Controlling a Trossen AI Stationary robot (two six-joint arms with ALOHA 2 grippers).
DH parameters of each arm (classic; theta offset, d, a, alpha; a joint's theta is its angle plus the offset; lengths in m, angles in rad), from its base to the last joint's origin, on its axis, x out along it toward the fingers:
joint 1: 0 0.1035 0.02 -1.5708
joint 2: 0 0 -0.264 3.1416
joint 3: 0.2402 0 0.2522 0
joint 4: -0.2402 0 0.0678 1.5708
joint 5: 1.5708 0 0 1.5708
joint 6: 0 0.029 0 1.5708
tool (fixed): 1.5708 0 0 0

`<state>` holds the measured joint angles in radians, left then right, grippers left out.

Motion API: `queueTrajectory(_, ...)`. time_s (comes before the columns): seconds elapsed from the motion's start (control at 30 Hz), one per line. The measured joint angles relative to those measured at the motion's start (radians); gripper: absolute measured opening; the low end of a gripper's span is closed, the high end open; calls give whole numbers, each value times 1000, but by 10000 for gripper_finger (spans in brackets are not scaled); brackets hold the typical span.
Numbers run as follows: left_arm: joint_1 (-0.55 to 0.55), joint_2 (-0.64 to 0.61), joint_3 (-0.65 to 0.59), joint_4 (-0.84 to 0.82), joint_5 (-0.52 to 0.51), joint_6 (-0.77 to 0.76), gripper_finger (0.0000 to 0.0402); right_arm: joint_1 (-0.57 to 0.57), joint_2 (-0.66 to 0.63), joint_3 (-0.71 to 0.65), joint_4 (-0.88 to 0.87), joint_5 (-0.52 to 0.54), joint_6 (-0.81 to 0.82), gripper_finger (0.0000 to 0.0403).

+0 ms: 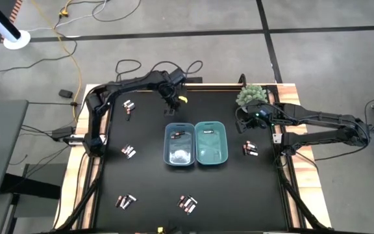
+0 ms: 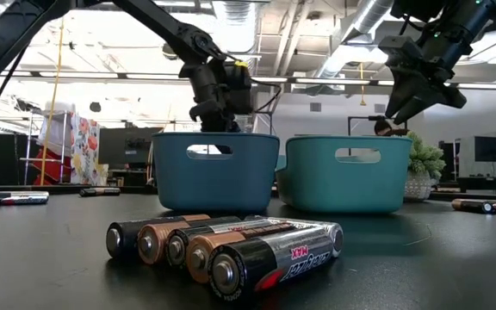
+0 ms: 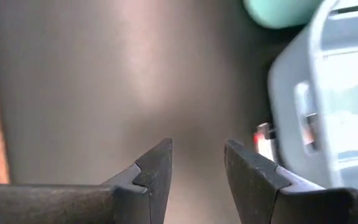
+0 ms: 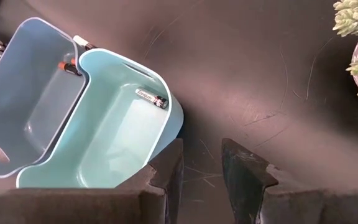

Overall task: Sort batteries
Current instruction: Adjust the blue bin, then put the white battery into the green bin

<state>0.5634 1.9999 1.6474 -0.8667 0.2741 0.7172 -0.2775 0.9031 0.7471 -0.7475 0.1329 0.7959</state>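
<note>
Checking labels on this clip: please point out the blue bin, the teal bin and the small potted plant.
blue bin (image 1: 170, 156): high view, on its left rim.
teal bin (image 1: 224, 151): high view, on its right rim.
potted plant (image 1: 250, 95): high view, middle of its foliage, at the table's far right corner.

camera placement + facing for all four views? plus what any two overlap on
High: overhead, facing straight down on the table; both arms show, left gripper, right gripper.
Low: table height, level across, batteries nearest; both arms drop in from above.
Left wrist: faces the mat past its own open fingers; blue bin at the edge.
Right wrist: faces down onto the teal bin; own fingers show.
Shared: both bins appear in high, low and right wrist.
</note>
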Motion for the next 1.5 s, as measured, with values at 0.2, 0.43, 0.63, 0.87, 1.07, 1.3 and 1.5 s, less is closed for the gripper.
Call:
queueTrajectory(0.2,-70,0,0,-4,11,-47,139,0,0,0,0,0,0,127)
queueTrajectory(0.43,-158,0,0,-3,-48,-193,139,0,0,0,0,0,-8,127)
queueTrajectory(0.63,-227,0,0,-6,-79,-305,139,0,0,0,-1,0,-28,127)
queueTrajectory(0.87,-301,0,0,-45,-123,-444,139,1,0,0,-2,0,-93,127)
queueTrajectory(1.07,-365,0,0,-76,-136,-559,139,1,0,0,-2,0,-150,127)
queueTrajectory(1.3,-421,0,0,-134,-191,-669,139,1,0,0,-3,0,-195,127)
queueTrajectory(1.5,-411,0,0,-140,-314,-688,139,1,0,0,-3,0,-224,127)
